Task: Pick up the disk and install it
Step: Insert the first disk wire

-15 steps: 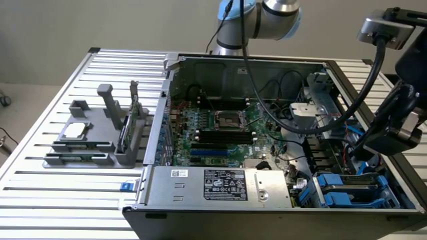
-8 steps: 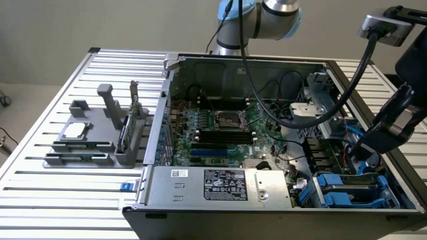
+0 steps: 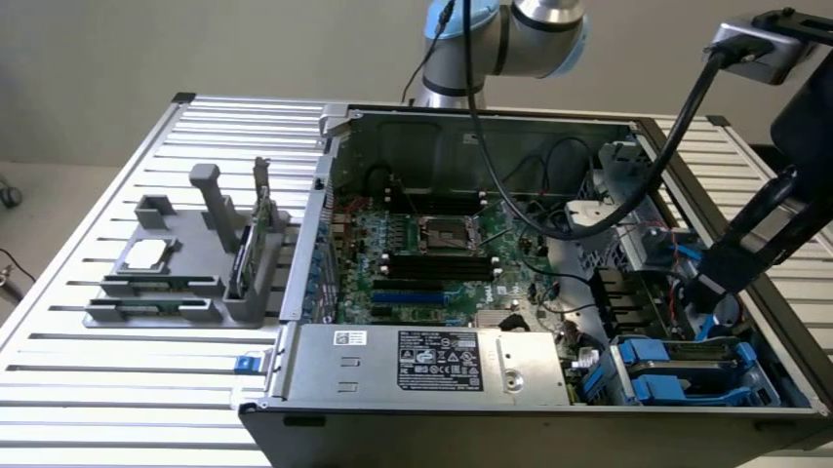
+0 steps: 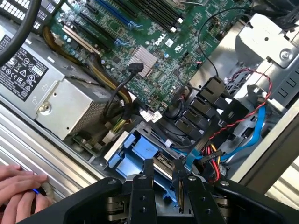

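Exterior view: an open computer case [image 3: 521,127] lies on the slatted worktop [image 3: 131,390], and the arm reaches down into the corner at the exterior view's right, beside the blue drive bay [image 3: 664,375]. In the wrist view the claw's fingers are apart, holding nothing, just over the bay. The power-supply box [image 4: 56,98] and motherboard [image 4: 154,42] lie near. A person's hand [image 4: 18,191] rests at the case's rim.
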### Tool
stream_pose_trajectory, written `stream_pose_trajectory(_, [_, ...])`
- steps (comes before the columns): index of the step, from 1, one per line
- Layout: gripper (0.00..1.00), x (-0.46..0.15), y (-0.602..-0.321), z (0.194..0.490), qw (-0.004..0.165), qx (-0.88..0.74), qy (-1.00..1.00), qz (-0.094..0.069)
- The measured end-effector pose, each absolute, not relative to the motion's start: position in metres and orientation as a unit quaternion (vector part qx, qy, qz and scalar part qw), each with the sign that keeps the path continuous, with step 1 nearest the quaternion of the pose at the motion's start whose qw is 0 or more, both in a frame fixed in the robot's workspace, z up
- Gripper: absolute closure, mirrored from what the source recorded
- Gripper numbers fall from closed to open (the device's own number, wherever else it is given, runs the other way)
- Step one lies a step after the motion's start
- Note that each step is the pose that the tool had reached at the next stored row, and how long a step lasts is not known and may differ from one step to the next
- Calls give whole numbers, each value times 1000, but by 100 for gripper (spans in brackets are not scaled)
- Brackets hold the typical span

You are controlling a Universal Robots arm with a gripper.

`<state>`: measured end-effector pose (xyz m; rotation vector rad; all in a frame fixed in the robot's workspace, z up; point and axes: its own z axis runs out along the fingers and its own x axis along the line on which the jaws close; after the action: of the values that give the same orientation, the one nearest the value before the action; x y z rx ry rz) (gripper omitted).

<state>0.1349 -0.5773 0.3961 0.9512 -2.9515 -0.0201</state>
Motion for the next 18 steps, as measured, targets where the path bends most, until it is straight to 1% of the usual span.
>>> stream_pose_trajectory(18, [69, 135, -577, 396, 19, 148, -989, -10])
